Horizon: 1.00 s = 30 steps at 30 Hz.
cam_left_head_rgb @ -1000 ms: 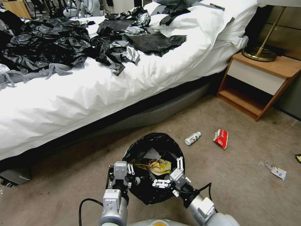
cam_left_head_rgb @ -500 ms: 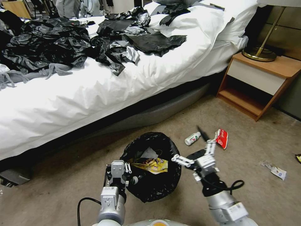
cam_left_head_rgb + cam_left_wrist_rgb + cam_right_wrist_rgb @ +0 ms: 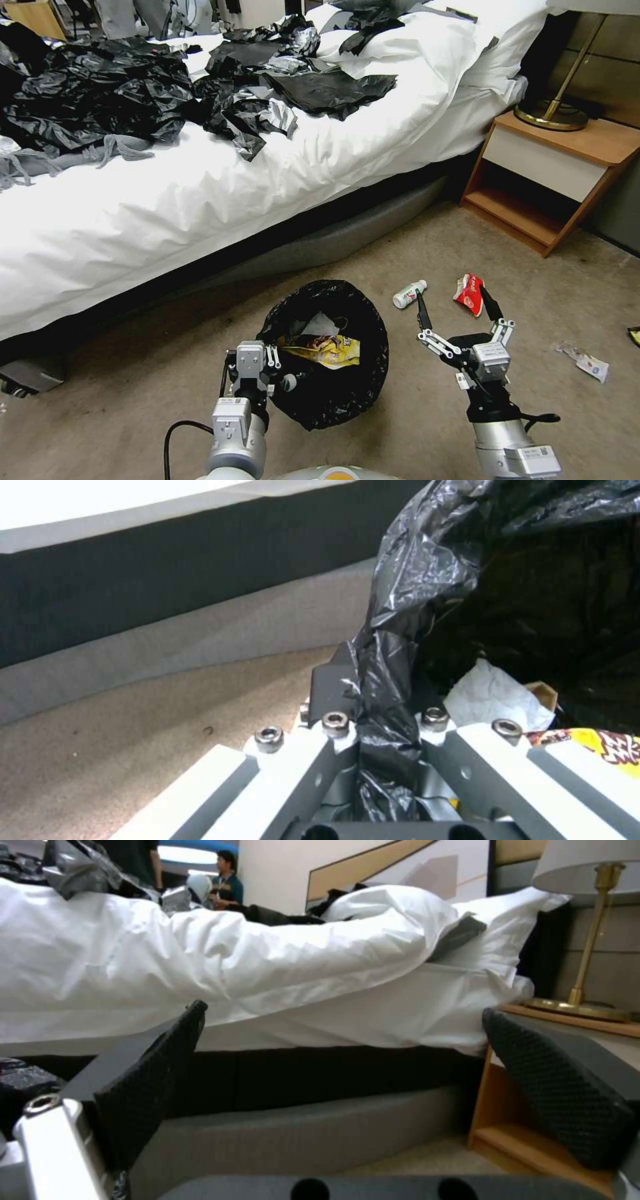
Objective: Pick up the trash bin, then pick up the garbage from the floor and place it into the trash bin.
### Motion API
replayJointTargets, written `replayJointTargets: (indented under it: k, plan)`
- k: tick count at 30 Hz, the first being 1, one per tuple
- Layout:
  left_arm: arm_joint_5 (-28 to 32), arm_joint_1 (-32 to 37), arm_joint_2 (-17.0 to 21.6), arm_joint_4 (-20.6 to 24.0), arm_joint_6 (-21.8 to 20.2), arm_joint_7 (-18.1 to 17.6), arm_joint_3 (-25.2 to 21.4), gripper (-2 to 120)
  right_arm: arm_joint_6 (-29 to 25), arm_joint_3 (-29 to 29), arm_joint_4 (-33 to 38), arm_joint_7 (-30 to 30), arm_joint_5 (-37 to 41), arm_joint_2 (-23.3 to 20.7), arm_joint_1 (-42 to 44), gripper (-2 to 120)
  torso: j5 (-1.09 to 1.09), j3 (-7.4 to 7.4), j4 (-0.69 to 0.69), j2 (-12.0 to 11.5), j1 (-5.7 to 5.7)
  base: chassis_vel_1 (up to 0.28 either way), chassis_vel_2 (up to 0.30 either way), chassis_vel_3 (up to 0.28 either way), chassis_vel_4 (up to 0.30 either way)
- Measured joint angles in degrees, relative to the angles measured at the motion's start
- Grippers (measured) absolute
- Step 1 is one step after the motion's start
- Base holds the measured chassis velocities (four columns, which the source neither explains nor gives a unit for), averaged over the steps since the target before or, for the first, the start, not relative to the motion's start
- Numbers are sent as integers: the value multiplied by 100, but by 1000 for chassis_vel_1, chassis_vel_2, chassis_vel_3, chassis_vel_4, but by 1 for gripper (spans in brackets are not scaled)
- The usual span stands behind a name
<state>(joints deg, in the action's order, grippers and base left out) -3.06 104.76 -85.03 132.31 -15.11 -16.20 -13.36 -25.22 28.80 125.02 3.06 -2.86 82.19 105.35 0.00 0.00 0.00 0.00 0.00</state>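
Gripping the bag-lined rim of the trash bin [image 3: 325,353] on the floor [image 3: 133,393], the left end effector [image 3: 267,373] holds soft, slippery plastic; the right end effector [image 3: 460,317], spread open, hovers near the light, crushable red wrapper [image 3: 469,294].

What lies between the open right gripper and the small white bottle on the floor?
In the head view, nothing separates the right gripper from the small white green-labelled bottle; the red wrapper lies off to the side.
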Motion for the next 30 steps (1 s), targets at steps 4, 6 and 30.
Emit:
replayJointTargets:
  k: [4, 6, 30]
  plan:
    - [2, 12, 11, 0, 26, 23, -6, 1, -14, 11, -111, 4, -11, 15, -43, 100, 0, 0, 0, 0, 0, 0, 0, 0, 0]
    - [16, 30, 23, 2, 33, 29, -13, 1, -58, 37, -225, 4, -49, 14, -65, 100, 0, 0, 0, 0, 0, 0, 0, 0, 0]
    - [11, 43, 29, 20, 16, 90, 0, 1, -487, -2, -351, 285, 116, 110, -127, 100, 0, 0, 1, 0, 0, -49, -43, -49, -45]
